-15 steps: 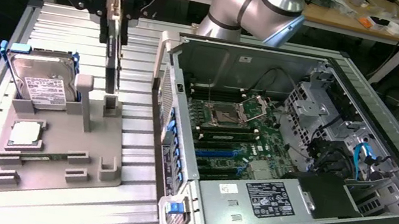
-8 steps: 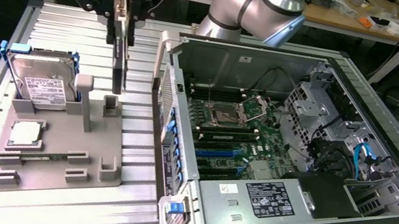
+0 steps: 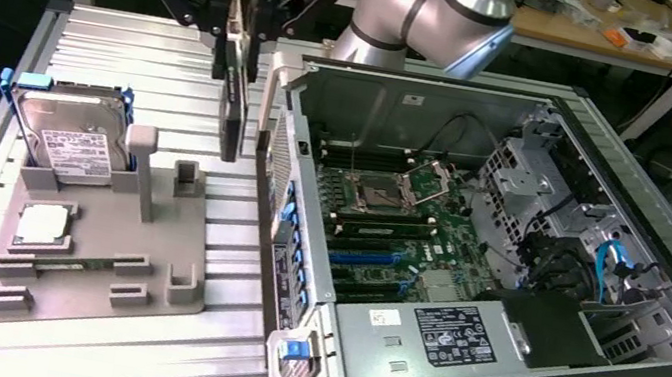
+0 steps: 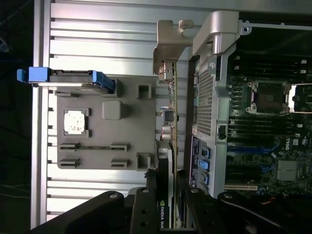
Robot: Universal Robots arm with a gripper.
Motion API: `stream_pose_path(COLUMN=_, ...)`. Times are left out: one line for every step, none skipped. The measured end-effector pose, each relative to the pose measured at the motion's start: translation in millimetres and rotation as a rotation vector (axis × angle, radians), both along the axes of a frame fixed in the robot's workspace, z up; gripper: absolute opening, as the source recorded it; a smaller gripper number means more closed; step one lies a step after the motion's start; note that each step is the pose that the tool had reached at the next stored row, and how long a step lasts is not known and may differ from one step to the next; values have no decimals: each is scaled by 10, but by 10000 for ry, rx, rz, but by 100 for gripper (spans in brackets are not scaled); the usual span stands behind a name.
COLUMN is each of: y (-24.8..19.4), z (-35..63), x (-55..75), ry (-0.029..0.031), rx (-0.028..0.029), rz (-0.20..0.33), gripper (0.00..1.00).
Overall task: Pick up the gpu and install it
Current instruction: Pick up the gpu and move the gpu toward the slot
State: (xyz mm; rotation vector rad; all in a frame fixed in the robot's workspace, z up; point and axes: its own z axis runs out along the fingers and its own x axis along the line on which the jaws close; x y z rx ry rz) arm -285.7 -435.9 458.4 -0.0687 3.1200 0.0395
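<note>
The gpu hung upright and edge-on, clamped between the fingers of the gripper. It hung above the slatted table, between the grey fixture on the exterior view's left and the open computer case on its right.

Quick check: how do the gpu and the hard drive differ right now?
The gpu hangs in the air, gripped by the hand; the hard drive sits slotted in the grey fixture. The gpu is thin and dark; the hard drive is silver, white-labelled, blue-framed. Both are on edge.
</note>
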Motion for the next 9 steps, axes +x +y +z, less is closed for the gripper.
stream_pose_path(y=0, z=-1, x=27, ry=-1, rx=0, rz=0, gripper=27)
stream_pose_path(y=0, z=-2, x=51, ry=-2, rx=0, rz=-1, gripper=27)
stream_pose_path(y=0, z=-3, x=76, ry=-2, rx=0, rz=-1, gripper=27)
stream_pose_path(y=0, z=-4, x=98, ry=-3, rx=0, rz=-1, gripper=27)
stream_pose_path(y=0, z=-4, x=126, ry=-4, rx=0, rz=-1, gripper=27)
stream_pose_path(y=0, z=-5, x=151, ry=-5, rx=0, rz=-1, gripper=27)
stream_pose_path(y=0, z=-7, x=176, ry=-6, rx=1, rz=0, gripper=27)
stream_pose_path(y=0, z=-7, x=202, ry=-7, rx=0, rz=0, gripper=27)
stream_pose_path(y=0, z=-8, x=226, ry=-7, rx=0, rz=0, gripper=27)
